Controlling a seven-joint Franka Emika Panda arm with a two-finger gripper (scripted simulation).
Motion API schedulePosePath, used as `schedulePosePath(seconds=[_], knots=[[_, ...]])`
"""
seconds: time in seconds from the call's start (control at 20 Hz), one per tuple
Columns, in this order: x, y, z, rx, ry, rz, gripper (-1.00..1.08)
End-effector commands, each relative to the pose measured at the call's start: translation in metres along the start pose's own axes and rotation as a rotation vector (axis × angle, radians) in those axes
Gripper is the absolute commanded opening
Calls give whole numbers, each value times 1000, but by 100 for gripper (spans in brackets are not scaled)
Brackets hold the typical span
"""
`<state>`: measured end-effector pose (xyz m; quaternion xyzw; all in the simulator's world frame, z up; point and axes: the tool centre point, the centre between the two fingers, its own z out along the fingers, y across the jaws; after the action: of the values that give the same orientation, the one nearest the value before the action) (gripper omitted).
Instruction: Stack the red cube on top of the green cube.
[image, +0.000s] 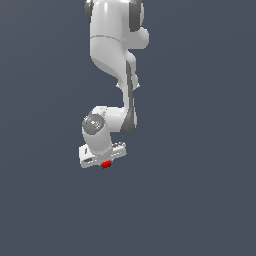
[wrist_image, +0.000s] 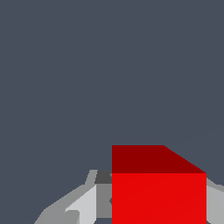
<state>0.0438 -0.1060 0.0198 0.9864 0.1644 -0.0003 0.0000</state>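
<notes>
No brand, label or writing can be read on anything in either view; the arm's shells are plain white and grey and the cube's faces are bare. In the exterior view the white Panda arm (image: 112, 65) reaches down from the top of the frame over a flat, dark blue-grey tabletop (image: 200, 200), and its wrist ends in a pale crossbar that runs slightly tilted, higher toward the exterior view's right. The gripper (image: 105, 165) sits just under that bar, with the red cube (image: 106, 165) showing as a small bright spot at its lower edge. In the wrist view the red cube (wrist_image: 159, 197) fills the space between the two light grey fingers (wrist_image: 85, 205), one on each side of it and right against its sides, so the jaws are closed onto the cube and holding it. As a cube it has no long axis; it sits square to the fingers, one brightly lit face turned flat toward the wrist camera and a darker face above it slanting away.
</notes>
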Motion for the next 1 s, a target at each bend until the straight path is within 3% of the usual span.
schedulePosePath(seconds=[0.0,0.45,0.95], knots=[[0,0,0,0,0,0,-100],[-1,-1,-15,0,0,0,-100],[-1,-1,-80,0,0,-1,-100]])
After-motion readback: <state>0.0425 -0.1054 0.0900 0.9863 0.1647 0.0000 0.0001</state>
